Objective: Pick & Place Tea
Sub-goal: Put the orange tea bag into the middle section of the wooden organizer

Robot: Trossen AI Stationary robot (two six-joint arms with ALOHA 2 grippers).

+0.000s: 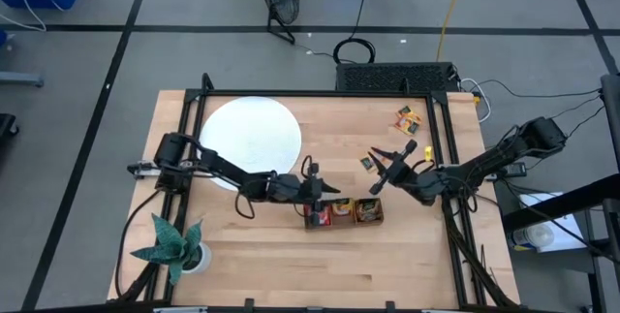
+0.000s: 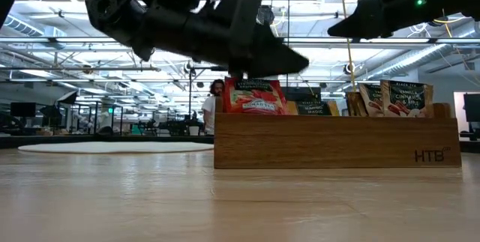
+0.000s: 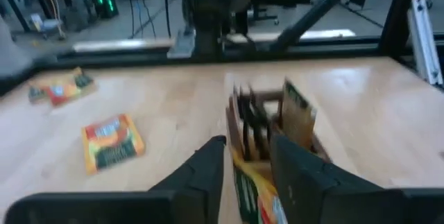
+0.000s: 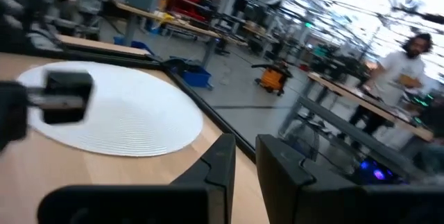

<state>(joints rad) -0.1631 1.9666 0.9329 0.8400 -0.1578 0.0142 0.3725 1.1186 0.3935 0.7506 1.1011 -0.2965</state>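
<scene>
Saw a red flat square tea sachet [image 2: 255, 96] standing up on its edge in the left end box of the brown wooden three-box tray [image 2: 337, 141]. Saw more paper sachets standing in the other two boxes.

Found the left fingers [image 1: 315, 195] right above that red sachet, tipped nearly sideways. Parted, with nothing in the gap between them. Looked like a drop-off already done.

Found the right fingers [image 1: 381, 171] near the tray's right end, raised off the light wooden desk [image 1: 252, 255]. Parted only a little, and holding nothing.

Spotted a small orange-yellow sachet with a dark green band lying flat on the desk just beside the right fingers, on their tray side. Could not tell which way its long side ran. Spotted a little heap of orange-yellow sachets [image 1: 407, 117] further back, near the desk's right edge. Both on the right arm's side, well apart from the left fingers. So probably best picked up next by the right arm, starting with the single one.

Saw a big white round disc [image 1: 250, 134] far over on the left with no sachet on it.
</scene>
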